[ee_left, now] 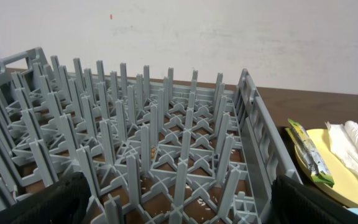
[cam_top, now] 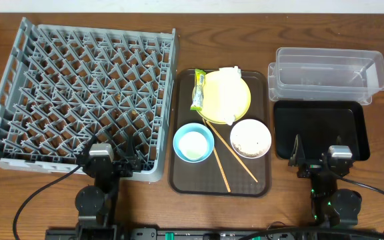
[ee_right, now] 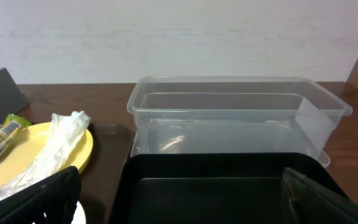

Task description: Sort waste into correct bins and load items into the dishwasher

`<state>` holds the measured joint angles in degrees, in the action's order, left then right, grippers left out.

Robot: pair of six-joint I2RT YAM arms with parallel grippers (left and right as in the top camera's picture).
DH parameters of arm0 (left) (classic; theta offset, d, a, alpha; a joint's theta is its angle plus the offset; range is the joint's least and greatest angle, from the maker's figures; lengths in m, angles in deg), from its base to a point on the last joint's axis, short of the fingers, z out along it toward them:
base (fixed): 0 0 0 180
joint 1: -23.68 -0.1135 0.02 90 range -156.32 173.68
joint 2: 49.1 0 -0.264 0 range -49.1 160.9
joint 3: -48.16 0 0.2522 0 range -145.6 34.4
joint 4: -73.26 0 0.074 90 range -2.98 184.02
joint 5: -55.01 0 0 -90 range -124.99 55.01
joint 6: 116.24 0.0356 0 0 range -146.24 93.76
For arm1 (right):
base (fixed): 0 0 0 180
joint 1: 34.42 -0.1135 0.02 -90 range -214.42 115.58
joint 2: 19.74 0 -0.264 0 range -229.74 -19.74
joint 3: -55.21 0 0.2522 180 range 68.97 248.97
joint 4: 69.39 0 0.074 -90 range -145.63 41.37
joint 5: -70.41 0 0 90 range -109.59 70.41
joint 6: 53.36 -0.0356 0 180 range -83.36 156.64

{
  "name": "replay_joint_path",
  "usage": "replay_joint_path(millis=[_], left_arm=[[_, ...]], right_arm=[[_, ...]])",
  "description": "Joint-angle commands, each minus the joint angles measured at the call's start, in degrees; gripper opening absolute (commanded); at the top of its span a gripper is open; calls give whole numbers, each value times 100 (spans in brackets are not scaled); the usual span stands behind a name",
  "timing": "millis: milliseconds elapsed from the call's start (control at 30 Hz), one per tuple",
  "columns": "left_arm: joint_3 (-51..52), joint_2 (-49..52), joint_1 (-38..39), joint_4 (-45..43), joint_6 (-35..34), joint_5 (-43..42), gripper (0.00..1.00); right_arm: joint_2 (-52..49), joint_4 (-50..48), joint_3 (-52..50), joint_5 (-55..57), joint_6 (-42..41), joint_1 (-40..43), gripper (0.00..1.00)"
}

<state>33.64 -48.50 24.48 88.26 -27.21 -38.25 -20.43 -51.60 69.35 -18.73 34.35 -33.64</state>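
**1. Arm status.** At the near table edge, the left gripper (cam_top: 112,162) has its fingers spread wide and holds nothing. It faces the grey dish rack (cam_top: 79,87). The right gripper (cam_top: 317,157) is likewise spread and empty, over the near rim of the black tray (cam_top: 319,123).

**2. Work items.** All items lie on the brown serving tray (cam_top: 179,180), between the rack and the bins.
- Near: two chopsticks (cam_top: 235,157), crossed.
- Middle: blue bowl (cam_top: 193,142); white bowl (cam_top: 251,138), inside speckled, probably food scraps.
- Far: yellow plate (cam_top: 242,100) carrying the snack wrapper (cam_top: 198,90) and napkin (cam_top: 229,87).

**3. Receptacles.** The rack, the black tray and the clear tub (cam_top: 329,70) behind it hold nothing.

**4. Step in hand.** Judged as the start: nothing is sorted or loaded. The next move calls for a reach inward to the serving tray, probably for the wrapper or napkin.

**5. Markings.** The wrapper print is too small to read. No other writing is visible.
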Motion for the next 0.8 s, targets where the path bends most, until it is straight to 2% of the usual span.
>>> replay_joint_path(millis=[0, 400, 567, 767], left_arm=[[52, -37, -31, 260, 118, -15, 96], [52, -37, -31, 256, 111, -15, 96], [20, -37, -31, 293, -278, -15, 96], [-356, 205, -31, 439, -275, -13, 96]], right_arm=[[28, 24, -7, -26, 66, 44, 99], [28, -61, -7, 17, 48, 44, 99], [28, -166, 4, -92, -260, 44, 99], [-98, -103, 212, -90, -343, 44, 99]])
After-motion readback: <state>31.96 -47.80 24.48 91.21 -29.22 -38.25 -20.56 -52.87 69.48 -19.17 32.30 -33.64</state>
